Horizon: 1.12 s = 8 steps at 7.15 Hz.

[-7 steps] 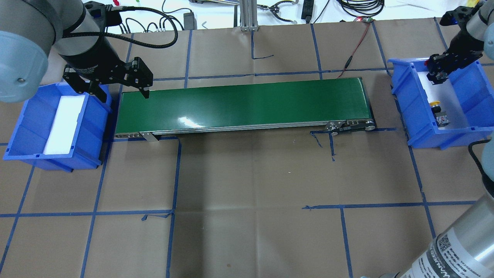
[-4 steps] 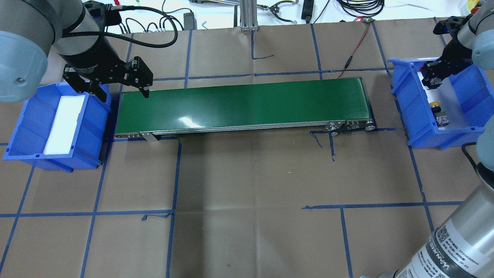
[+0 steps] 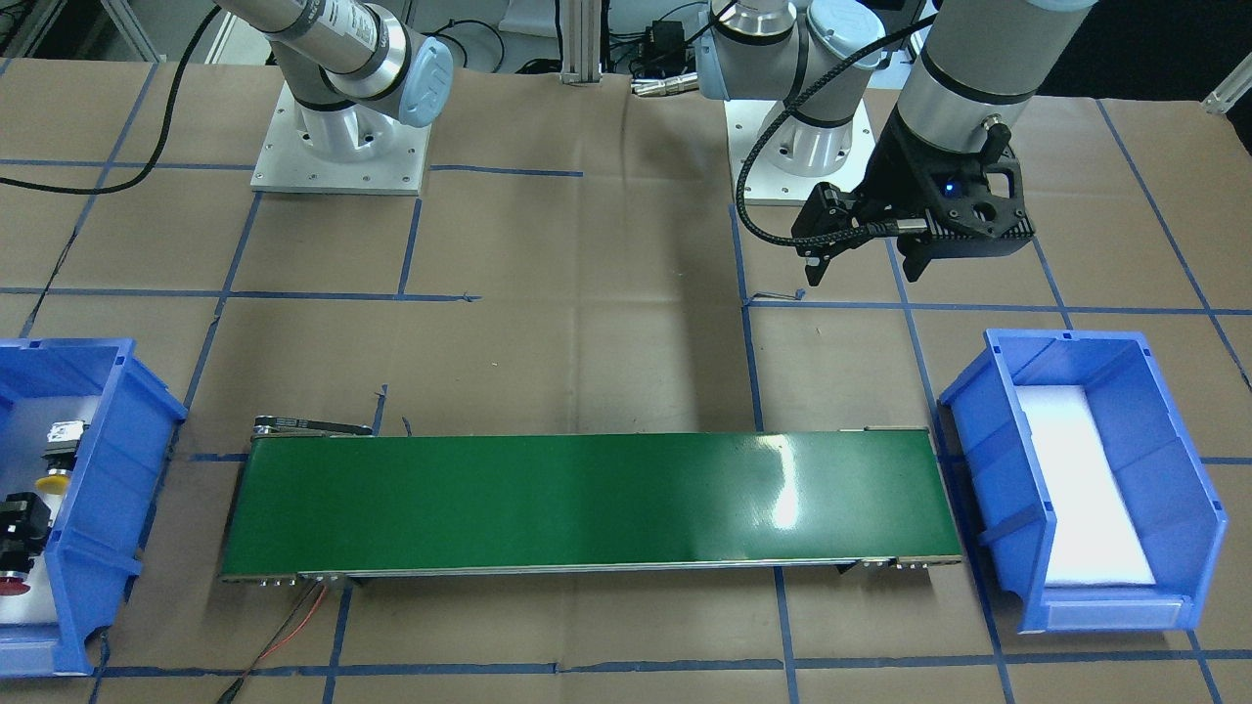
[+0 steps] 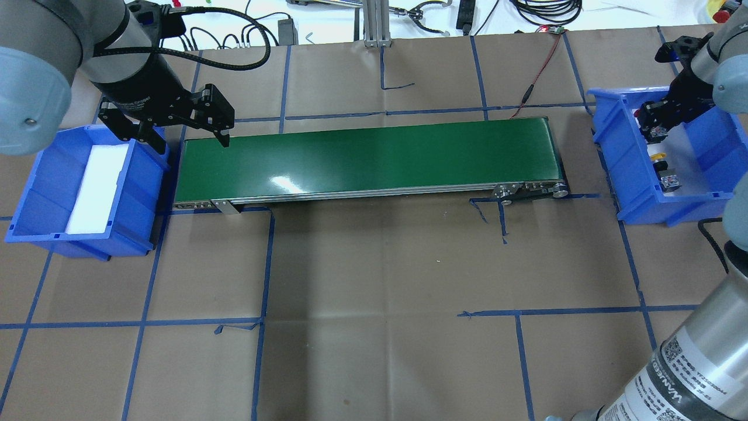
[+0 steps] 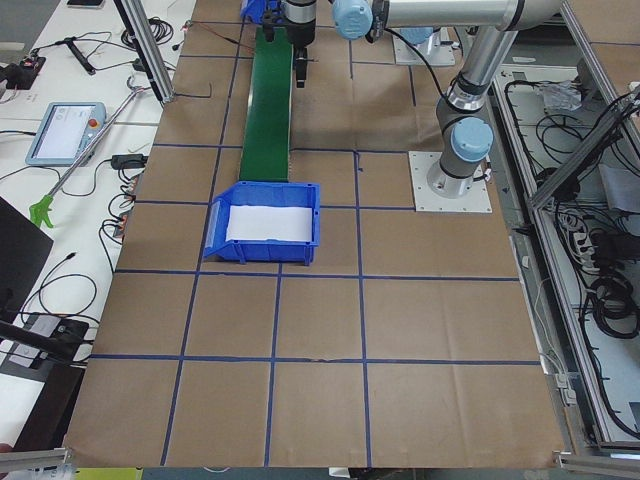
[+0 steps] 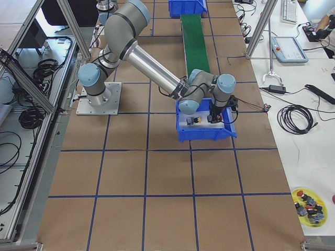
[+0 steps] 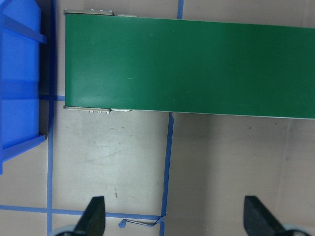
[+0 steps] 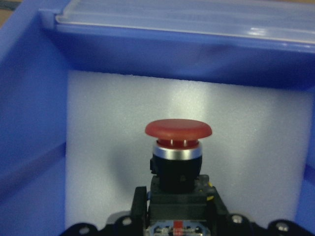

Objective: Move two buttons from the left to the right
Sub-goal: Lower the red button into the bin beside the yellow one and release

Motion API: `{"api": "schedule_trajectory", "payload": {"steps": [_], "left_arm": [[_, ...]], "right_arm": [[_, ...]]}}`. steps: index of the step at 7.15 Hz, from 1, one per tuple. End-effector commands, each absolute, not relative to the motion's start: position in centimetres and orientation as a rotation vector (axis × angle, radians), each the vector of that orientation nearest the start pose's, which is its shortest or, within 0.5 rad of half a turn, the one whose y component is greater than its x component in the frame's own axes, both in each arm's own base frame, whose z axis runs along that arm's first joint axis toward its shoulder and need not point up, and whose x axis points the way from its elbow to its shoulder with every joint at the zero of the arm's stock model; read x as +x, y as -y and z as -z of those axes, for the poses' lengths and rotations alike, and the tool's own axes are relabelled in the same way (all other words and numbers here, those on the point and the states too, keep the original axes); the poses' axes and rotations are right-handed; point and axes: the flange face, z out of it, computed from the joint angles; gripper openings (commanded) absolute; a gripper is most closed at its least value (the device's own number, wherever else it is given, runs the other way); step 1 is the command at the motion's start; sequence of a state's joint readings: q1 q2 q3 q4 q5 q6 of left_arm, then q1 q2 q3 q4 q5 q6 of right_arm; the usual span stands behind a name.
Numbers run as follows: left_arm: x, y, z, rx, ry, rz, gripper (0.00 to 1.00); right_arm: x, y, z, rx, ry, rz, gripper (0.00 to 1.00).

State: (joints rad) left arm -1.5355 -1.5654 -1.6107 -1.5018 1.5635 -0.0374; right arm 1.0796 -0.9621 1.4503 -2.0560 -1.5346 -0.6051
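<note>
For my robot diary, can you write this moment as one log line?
right claw: releasing red button inside right bin | yellow button: lying in right bin | left claw: open, empty | belt: bare

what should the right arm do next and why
Probably lower a little and finish opening: the right gripper is opening around the red button over the right bin, beside the yellow button already lying there.

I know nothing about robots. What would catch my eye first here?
The long green conveyor belt stretches across the table's middle. At its end on the robot's right, the right hand is releasing a red-capped button inside a blue bin, where a yellow-capped button lies on white foam. The left hand hovers open at the belt's other end.
</note>
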Motion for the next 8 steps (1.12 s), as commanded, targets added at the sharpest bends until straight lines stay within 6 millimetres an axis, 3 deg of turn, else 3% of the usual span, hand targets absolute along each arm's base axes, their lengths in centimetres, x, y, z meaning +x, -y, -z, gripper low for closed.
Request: {"api": "schedule_trajectory", "payload": {"steps": [1,3,5,7,8], "left_arm": [[-11.6,49.6,-47.8,-0.108,-3.144,0.056,1.0],[-11.6,49.6,-47.9,-0.106,-3.145,0.058,1.0],[-11.7,49.7,-47.8,-0.106,-3.147,0.056,1.0],[-11.7,49.7,-47.8,-0.104,-3.147,0.056,1.0],[-11.6,49.7,-47.8,-0.106,-3.145,0.058,1.0]], "right_arm": [[-20.4,67.4,-22.8,-0.174,-3.101,0.037,0.99],[-20.2,67.6,-24.9,-0.18,-3.116,0.074,0.99],[-19.5,66.8,-30.5,-0.175,-3.154,0.171,0.99],[-17.7,63.9,-38.7,-0.182,-3.165,0.234,0.99],[-15.4,62.1,-43.4,-0.206,-3.139,0.304,1.0]]}}
